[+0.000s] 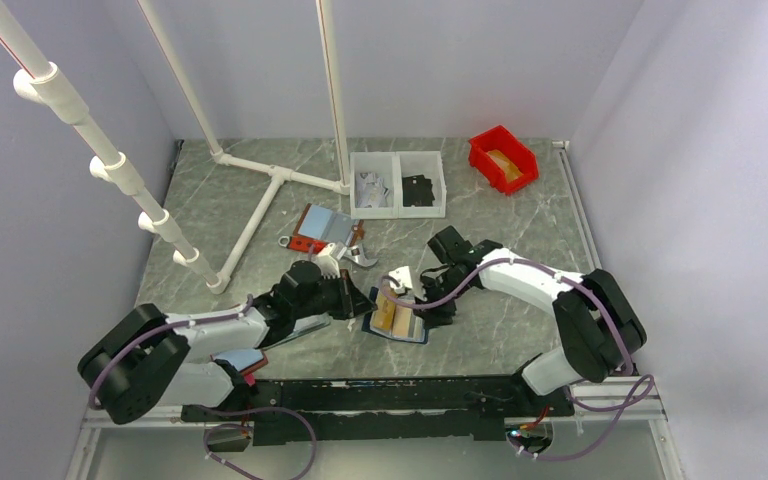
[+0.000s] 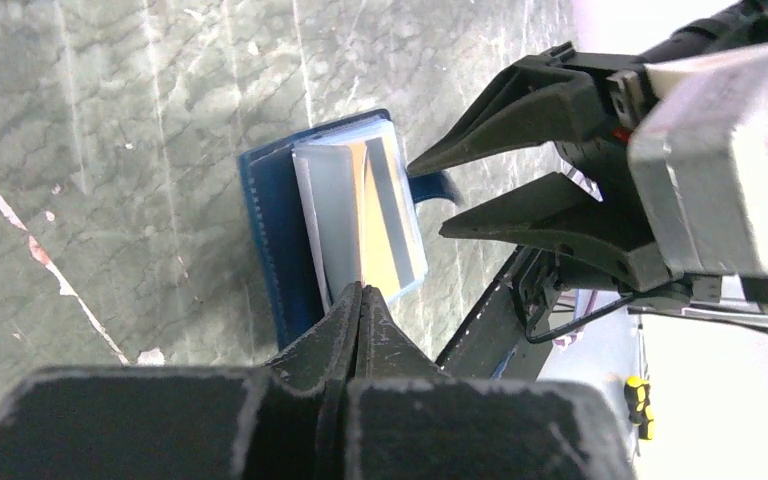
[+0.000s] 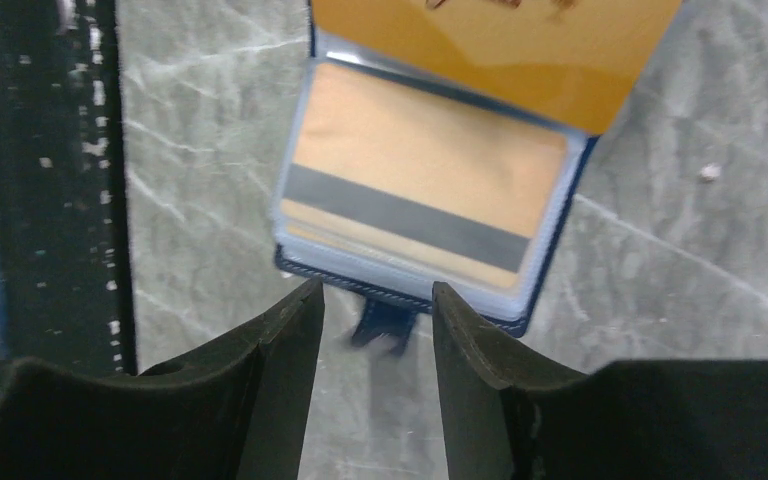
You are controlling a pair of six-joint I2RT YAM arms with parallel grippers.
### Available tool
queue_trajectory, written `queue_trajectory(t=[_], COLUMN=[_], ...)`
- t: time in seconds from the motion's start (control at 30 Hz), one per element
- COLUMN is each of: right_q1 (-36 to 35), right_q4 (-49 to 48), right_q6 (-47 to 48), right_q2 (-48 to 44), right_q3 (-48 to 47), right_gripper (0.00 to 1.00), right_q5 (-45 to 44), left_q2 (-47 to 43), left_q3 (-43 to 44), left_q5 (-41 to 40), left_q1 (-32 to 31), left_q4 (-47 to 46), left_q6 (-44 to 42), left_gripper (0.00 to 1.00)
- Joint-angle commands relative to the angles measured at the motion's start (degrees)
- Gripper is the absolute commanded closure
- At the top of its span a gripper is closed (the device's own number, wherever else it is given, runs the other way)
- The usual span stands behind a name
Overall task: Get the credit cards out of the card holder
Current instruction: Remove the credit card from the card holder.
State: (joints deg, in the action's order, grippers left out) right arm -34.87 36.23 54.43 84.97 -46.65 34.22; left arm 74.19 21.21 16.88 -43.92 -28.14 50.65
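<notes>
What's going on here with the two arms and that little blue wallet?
Two robot arms are working on a navy card holder that lies open on the table. The left gripper is shut, with its tip at the holder's edge, apparently gripping it. The right gripper is open and holds nothing; its jaws stand either side of the strap tab. A tan card with a dark stripe is inside the holder, not yet taken out.

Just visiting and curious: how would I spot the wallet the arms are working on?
On the grey marble table, look near the middle of the front edge. The card holder lies open there. Unlike the red-edged holder farther back, it is navy and shows a tan, dark-striped card.
</notes>
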Motion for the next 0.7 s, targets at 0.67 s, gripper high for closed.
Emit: queue_trajectory(t=[0.67], right_q1=[12.4], right_q4=[23.9], right_q6=[11.0], right_q2=[-2.8], right_q3=[-11.5], right_gripper=[0.48], right_q5=[24.9], left_q2=[-7.1], left_q3=[3.0], left_q5=[6.8], left_q1=[0.2], left_q4=[-2.0], left_q6=[-9.5], left_gripper=[1.00])
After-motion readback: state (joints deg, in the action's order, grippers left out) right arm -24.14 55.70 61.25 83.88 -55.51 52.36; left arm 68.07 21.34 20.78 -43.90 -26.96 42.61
